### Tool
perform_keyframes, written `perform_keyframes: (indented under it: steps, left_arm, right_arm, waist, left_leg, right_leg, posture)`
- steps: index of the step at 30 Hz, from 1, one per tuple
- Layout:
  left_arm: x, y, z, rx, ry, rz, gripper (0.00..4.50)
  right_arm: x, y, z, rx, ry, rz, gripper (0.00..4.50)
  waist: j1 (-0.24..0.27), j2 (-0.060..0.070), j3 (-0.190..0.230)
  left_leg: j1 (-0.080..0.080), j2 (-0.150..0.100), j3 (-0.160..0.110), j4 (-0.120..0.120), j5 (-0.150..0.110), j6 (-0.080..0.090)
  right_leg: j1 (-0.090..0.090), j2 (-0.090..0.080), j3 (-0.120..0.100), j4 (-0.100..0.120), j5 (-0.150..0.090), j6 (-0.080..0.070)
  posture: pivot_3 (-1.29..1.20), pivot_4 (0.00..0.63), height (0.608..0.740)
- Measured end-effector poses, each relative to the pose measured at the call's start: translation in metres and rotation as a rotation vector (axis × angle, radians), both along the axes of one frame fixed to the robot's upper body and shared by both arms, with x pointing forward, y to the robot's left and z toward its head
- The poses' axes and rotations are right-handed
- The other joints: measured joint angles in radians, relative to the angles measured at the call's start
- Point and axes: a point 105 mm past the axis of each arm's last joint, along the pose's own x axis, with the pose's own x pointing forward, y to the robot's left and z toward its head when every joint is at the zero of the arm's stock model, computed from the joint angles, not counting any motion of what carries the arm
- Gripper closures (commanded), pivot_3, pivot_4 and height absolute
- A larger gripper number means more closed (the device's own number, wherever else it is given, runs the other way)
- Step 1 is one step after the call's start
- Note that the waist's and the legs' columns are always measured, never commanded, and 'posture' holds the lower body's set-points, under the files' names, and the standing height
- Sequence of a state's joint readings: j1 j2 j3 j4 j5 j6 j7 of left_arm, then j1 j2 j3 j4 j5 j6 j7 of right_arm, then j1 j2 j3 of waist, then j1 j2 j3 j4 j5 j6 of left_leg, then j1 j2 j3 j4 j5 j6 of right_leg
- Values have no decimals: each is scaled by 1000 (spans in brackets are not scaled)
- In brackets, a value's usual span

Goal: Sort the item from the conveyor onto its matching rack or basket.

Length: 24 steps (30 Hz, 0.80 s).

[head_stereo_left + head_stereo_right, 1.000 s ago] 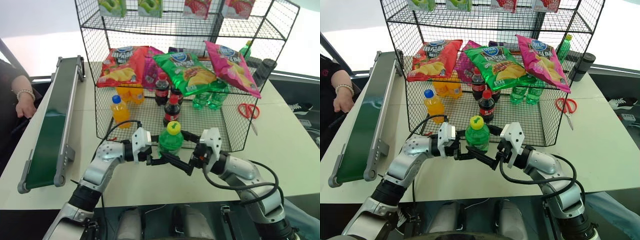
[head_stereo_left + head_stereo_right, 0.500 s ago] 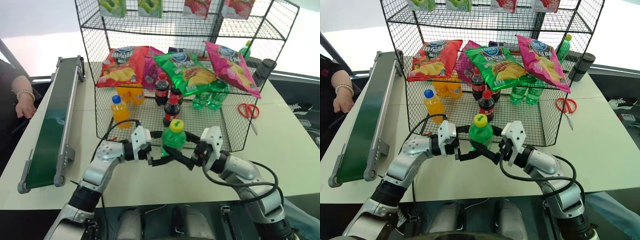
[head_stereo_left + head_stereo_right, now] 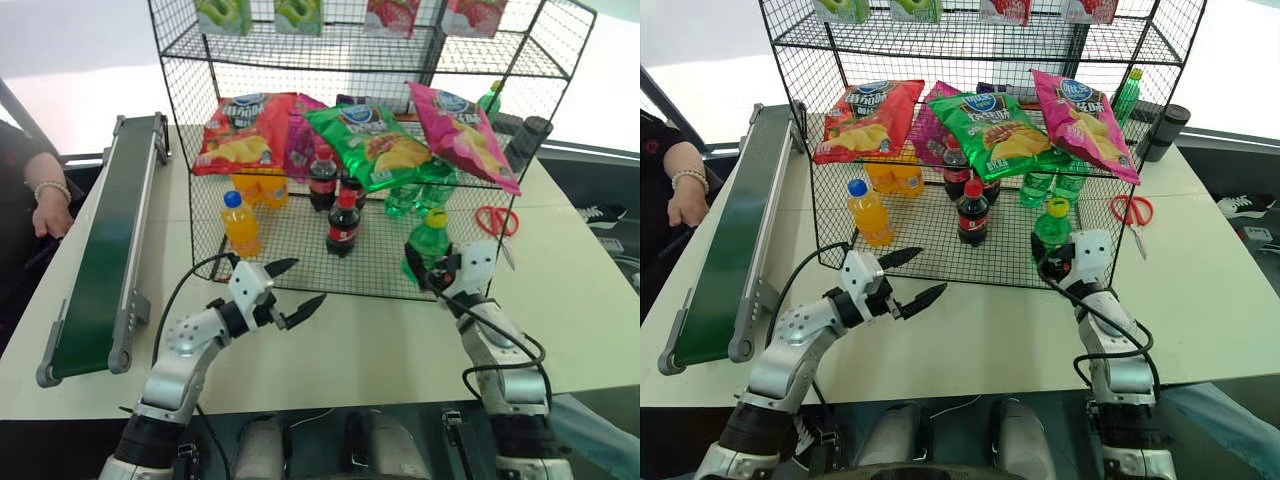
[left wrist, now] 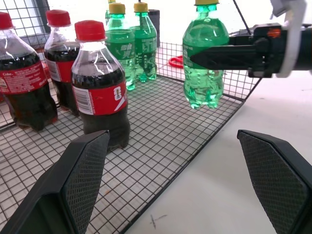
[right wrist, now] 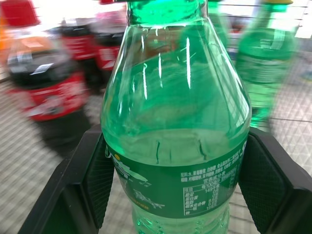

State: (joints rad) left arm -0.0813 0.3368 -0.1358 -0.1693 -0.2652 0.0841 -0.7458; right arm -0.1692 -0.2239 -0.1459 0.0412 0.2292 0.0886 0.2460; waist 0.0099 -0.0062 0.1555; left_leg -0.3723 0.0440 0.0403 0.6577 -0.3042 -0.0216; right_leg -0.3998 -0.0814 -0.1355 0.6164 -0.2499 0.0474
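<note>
Two green soda bottles with yellow caps already stood at the back right of the black wire rack's lowest tier, under a green chip bag, and I held a third of the same kind. My right gripper was clamped on that green soda bottle at its label, one finger on either side, keeping it upright with its base clear of the mesh at the tier's front right corner. My left gripper hung above the white surface just in front of the rack, its two black fingers spread wide with nothing between them. In the left wrist view the held bottle showed inside the front edge of the mesh floor, apart from the dark cola bottles with red caps standing on the tier. An orange bottle with a blue cap stood toward the tier's left side. The dark-green conveyor ran along the surface's left edge, and a person's hand rested beside it. Red-handled scissors lay on the surface to the right of the rack.
</note>
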Motion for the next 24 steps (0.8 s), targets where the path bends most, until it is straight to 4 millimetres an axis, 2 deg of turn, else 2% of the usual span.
perform_keyframes:
  steps: [8,16,18,19,24]
  left_arm:
    - [3,-3,3,0,-11,13,47]
    - [6,-5,9,14,-31,-11,47]
    - [5,-5,9,15,-31,-20,0]
    - [5,-6,8,16,-29,-24,0]
    - [3,-7,8,19,-27,-43,0]
  right_arm:
    - [23,5,-15,56,11,-41,1519]
    - [28,-4,-15,76,-11,-82,1519]
    - [28,-4,-15,77,-13,-79,450]
    - [28,-4,-15,78,-16,-77,138]
    - [26,-5,-14,59,-24,-65,55]
  waist:
    - [2,1,0]
    - [1,1,-1]
    - [0,2,-1]
    - [0,2,-1]
    - [0,2,-1]
  left_leg:
    - [0,0,4,0,0,0]
    - [1,0,6,0,0,0]
    - [1,0,6,0,0,0]
    - [1,0,6,0,0,0]
    - [2,0,7,0,0,0]
  right_leg:
    - [-1,-1,2,2,0,0]
    - [-1,0,5,2,0,0]
    - [-1,0,5,2,0,0]
    - [-1,0,6,2,0,0]
    - [-1,0,7,3,1,0]
  posture:
    - [0,150,735]
    - [0,150,735]
    - [0,150,735]
    - [0,150,735]
    - [0,150,735]
